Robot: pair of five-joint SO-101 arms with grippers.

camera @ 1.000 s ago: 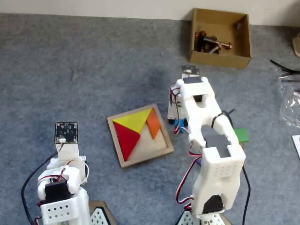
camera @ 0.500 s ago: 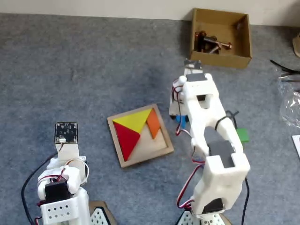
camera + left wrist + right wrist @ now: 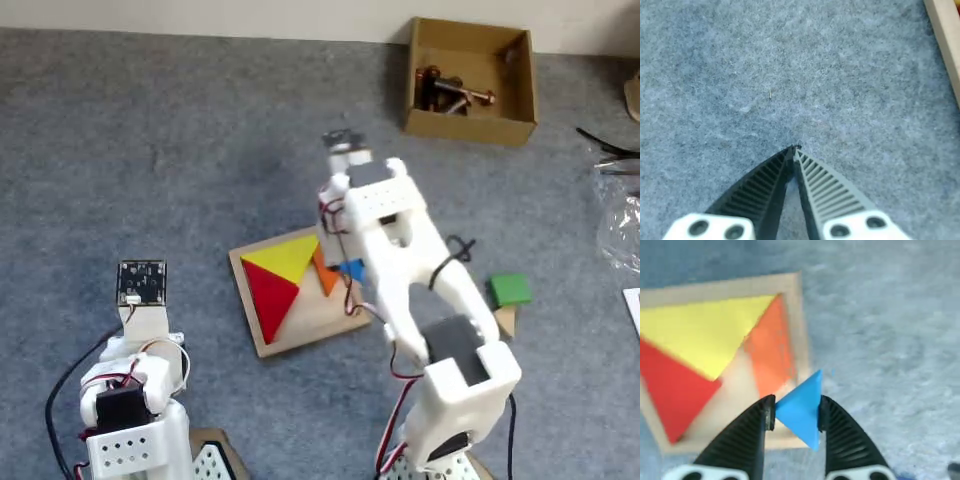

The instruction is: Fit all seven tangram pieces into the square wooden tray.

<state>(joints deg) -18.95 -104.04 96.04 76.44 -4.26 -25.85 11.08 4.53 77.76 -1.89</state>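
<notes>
Surface: a table (image 3: 150,150) under a grey, carpet-like cover, its far edge meeting a pale wall.
Middle: the square wooden tray (image 3: 322,308) lies flat on the cover, turned askew to the table's edges.
Right of the tray: a green piece (image 3: 511,290) lies on the cover, well apart from the tray; a tan piece (image 3: 505,320) sits just beside it on the near side.
Far edge, towards the right: an open cardboard box (image 3: 468,128) stands on the cover.
Right edge: a clear plastic bag (image 3: 620,235) and black cables (image 3: 605,150).
Near edge: the bases of the two arms, one left (image 3: 130,450), one right (image 3: 440,460).
</notes>
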